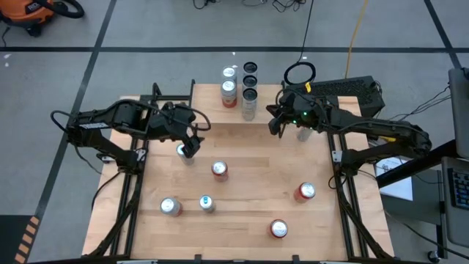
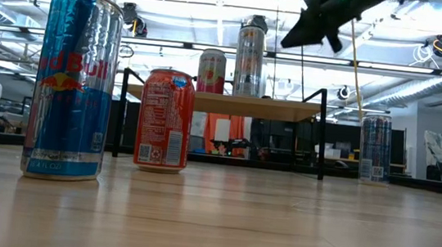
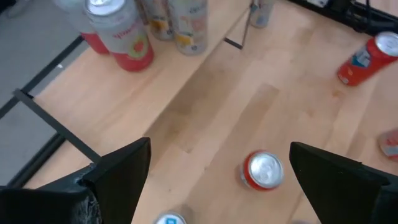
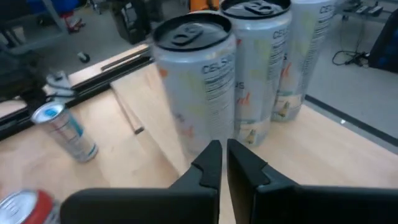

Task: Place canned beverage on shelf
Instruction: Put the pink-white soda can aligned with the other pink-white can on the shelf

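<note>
The shelf [image 1: 258, 89] stands at the table's far edge, and several tall cans [image 1: 249, 95] stand upright on its wood top [image 2: 272, 108]. My right gripper [image 1: 274, 126] hangs shut, holding nothing, over the shelf's right end. In its wrist view the shut fingertips [image 4: 222, 152] point at the nearest white can [image 4: 202, 87]. My left gripper [image 1: 190, 149] hovers open over the table's left part, beside a silver-blue can [image 1: 182, 151]. A red can [image 3: 264, 169] stands on the table beyond its spread fingers.
More cans stand upright on the table: a red one [image 1: 219, 169], two silver ones [image 1: 170, 207] [image 1: 207, 203] near the front, two red ones [image 1: 305, 191] [image 1: 278, 229] at the right, and one [image 1: 304, 132] under my right arm. Bare wood lies mid-table.
</note>
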### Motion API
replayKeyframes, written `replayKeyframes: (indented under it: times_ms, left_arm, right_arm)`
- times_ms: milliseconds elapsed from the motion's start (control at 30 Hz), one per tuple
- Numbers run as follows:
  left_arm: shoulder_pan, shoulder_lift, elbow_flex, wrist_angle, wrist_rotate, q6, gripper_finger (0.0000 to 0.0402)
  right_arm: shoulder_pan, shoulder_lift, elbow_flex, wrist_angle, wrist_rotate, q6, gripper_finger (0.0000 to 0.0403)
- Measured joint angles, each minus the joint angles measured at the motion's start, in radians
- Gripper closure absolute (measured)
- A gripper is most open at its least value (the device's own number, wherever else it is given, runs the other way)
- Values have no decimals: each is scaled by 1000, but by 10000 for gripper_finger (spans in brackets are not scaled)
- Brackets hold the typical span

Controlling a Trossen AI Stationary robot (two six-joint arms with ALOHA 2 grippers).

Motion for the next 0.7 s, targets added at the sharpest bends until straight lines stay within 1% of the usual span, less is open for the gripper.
replayKeyframes:
  times_ms: [67,133,267,400,533,700]
  left_arm:
    - [-24,0,0,-3,6,-6,16]
    - [-51,0,0,-4,17,-19,16]
    - [-117,0,0,-10,38,-51,16]
    - [-191,-1,-34,-6,42,-89,16]
    - [-268,-1,-104,-3,65,-162,16]
    - [-359,0,-178,52,132,-257,17]
  right_arm:
    - [18,-10,23,-44,-12,11,399]
    - [33,-20,37,-72,-53,29,399]
    - [67,-30,46,-91,-152,103,399]
    - [114,-30,46,-101,-207,174,399]
    - [171,-30,46,-100,-210,210,399]
    - [241,-30,46,-107,-210,245,399]
